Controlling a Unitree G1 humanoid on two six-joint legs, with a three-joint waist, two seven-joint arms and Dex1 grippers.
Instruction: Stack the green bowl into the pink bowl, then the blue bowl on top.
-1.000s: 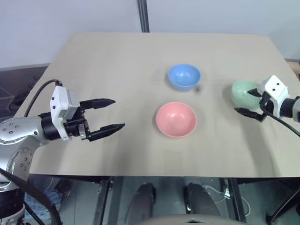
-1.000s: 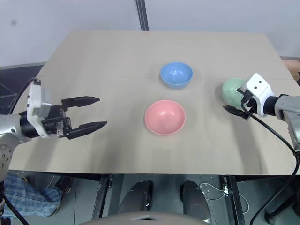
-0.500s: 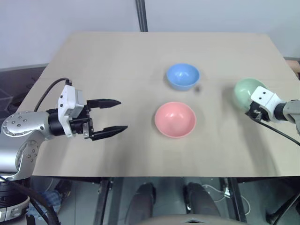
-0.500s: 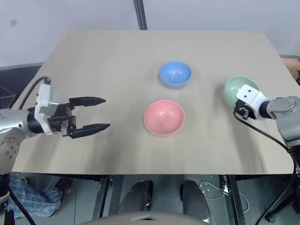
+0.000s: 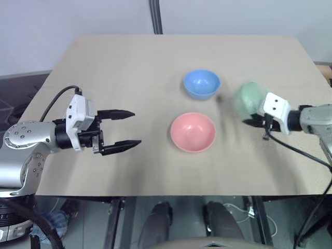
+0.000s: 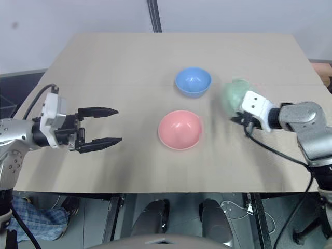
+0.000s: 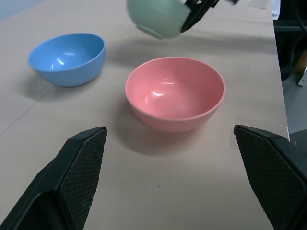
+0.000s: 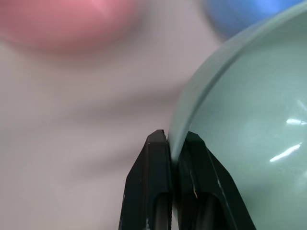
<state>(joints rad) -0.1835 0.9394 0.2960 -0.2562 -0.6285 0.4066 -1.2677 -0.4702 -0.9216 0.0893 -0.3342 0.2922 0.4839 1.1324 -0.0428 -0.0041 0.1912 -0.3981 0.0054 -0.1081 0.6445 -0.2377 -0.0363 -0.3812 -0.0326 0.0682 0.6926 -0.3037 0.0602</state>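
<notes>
Right wrist view: right tool clenched on green bowl rim. Left wrist view: bowl lifted clear of desk. Head views: green bowl right of blue bowl, far-right of pink bowl. Left tool released, empty, left of pink bowl.

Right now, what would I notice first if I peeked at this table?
The right claw is pinching the rim of the small pale mint-green plastic bowl, lifted off the tan table beside the other bowls. In the middle sit the salmon-pink plastic bowl and, behind it, the sky-blue plastic bowl. The left claw waits wide open.
</notes>
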